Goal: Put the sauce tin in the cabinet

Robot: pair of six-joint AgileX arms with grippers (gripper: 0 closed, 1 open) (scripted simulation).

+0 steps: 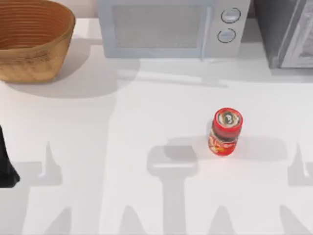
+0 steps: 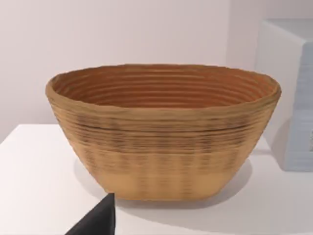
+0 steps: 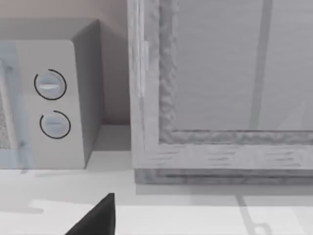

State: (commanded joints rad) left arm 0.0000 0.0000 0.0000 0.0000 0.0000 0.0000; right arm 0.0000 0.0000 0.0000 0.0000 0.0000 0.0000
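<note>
Dark finger tips are poking into each wrist view: one on the left gripper point(image 2: 95, 220), one on the right gripper point(image 3: 95, 218), and I cannot tell whether either pair of fingers is open or closed. Both arms are sitting parked, the left one showing as a dark shape point(image 1: 7, 166) at the left edge of the top view.

Out from there, the tin point(image 1: 226, 131) is standing upright on the white surface point(image 1: 122, 127), right of centre, well apart from everything. Beyond it along the back, the basket point(image 1: 29, 41) is sitting at the left, the microwave point(image 1: 168, 27) in the middle, and the cabinet point(image 1: 286, 32) at the right corner with its door looking closed.

Risks, as I judge them: a grip taken high or off-centre could tip the tin, since it is narrow and tall, and carrying it toward a shut door would be blocking the placement.

Count: one tin, one cabinet, one microwave with two knobs, one basket.
</note>
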